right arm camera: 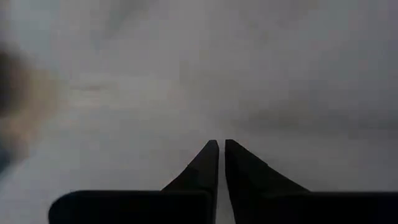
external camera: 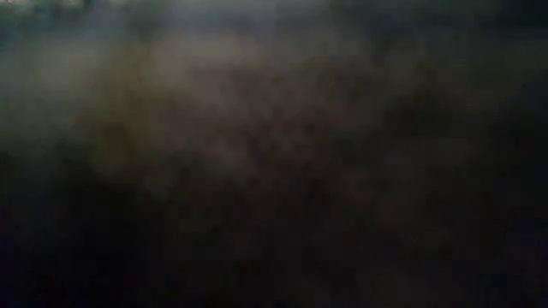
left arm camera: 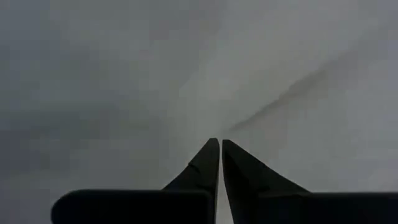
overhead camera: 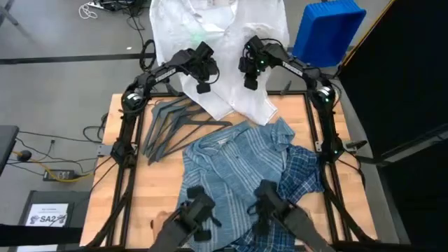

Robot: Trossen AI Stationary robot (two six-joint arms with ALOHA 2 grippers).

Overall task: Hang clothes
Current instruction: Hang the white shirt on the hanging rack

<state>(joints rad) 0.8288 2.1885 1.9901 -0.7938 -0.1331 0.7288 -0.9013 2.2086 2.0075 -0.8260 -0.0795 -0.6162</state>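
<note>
The white shirt point(overhead camera: 217, 31) lies spread over the table's far edge and the floor beyond. Both grippers stand over it, my left gripper point(overhead camera: 204, 85) and my right gripper point(overhead camera: 249, 81), each shut, with white cloth filling its wrist view. A light blue-grey striped shirt point(overhead camera: 231, 168) lies crumpled at the table's middle, partly over a darker blue plaid shirt point(overhead camera: 302, 175) to its right. Dark grey hangers point(overhead camera: 175, 126) lie flat on the wood at the left. The low view is dark and shows nothing. My left gripper point(left arm camera: 221, 144) has its fingertips closed on the white cloth point(left arm camera: 249, 121), where a crease runs away from them. It comes from above at a slant. Which part of the shirt and how many layers I cannot tell. My right gripper point(right arm camera: 221, 144) has its fingertips closed against the white cloth point(right arm camera: 221, 124), coming from above at a slant. The cloth fills the view, so the part of the shirt and the number of layers do not show.
A blue bin point(overhead camera: 329, 28) stands beyond the far right corner. Cables lie on the floor at the far left. Two dark devices point(overhead camera: 199, 210) stand at the near edge, with a person's hand point(overhead camera: 162, 225) beside them. Bare wood point(overhead camera: 150, 185) shows at the near left.
</note>
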